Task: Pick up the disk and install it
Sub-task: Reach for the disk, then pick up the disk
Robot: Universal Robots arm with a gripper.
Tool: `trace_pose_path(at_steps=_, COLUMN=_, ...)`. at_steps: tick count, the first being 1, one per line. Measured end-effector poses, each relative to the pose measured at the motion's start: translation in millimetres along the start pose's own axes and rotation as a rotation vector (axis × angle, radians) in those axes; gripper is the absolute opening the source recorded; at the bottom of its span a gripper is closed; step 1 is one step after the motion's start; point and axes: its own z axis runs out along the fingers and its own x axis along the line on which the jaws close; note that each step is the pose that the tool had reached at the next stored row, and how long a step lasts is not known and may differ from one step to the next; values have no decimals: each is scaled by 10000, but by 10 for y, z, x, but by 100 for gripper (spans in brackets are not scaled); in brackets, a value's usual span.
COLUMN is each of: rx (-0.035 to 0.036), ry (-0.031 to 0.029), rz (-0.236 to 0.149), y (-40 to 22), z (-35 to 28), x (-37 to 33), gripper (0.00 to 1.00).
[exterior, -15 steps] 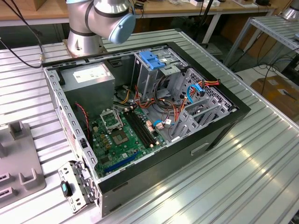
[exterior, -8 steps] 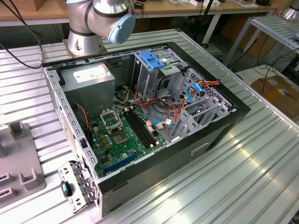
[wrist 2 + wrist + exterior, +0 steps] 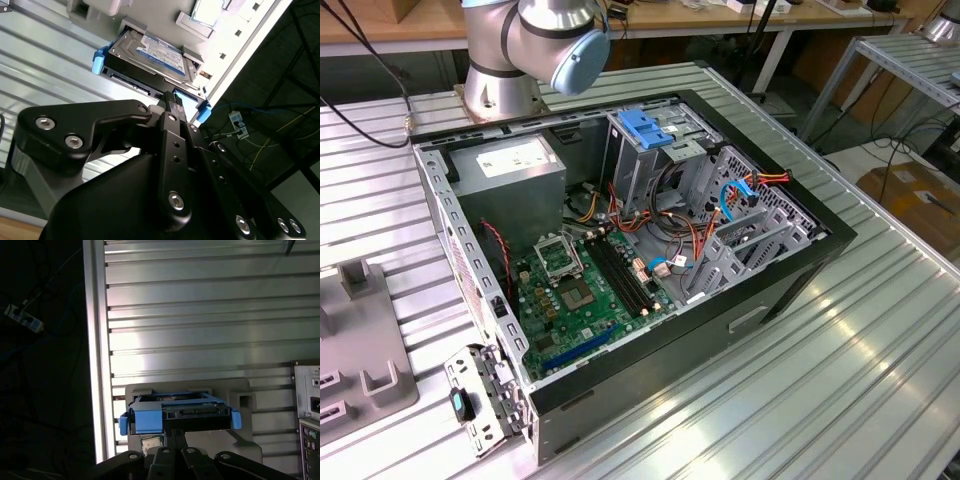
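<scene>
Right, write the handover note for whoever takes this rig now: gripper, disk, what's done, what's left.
Gripper: at the near edge of the disk; I cannot tell whether it has a grip.
Disk: stands upright in the grey holder on the slatted table, outside the open computer case.
Done: the gripper is at the disk.
Left: the disk is not yet lifted from the holder and not yet installed in the case.

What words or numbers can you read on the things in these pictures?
No text here can be read.
Label on the disk, in the second wrist view: there is print, but it is too blurred to read.
Sticker on the power supply, in the exterior view: there is print, but it is too small to read.
</scene>
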Motion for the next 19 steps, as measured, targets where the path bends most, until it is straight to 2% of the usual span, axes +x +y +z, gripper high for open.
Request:
trace_pose_path(at_steps=14, rx=-1, ry=-1, rz=-28, y=0, z=1, x=0, gripper=11)
trace_pose_path(at_steps=19, rx=-4, ry=14, rz=-1098, y=0, z=2, x=0, gripper=11)
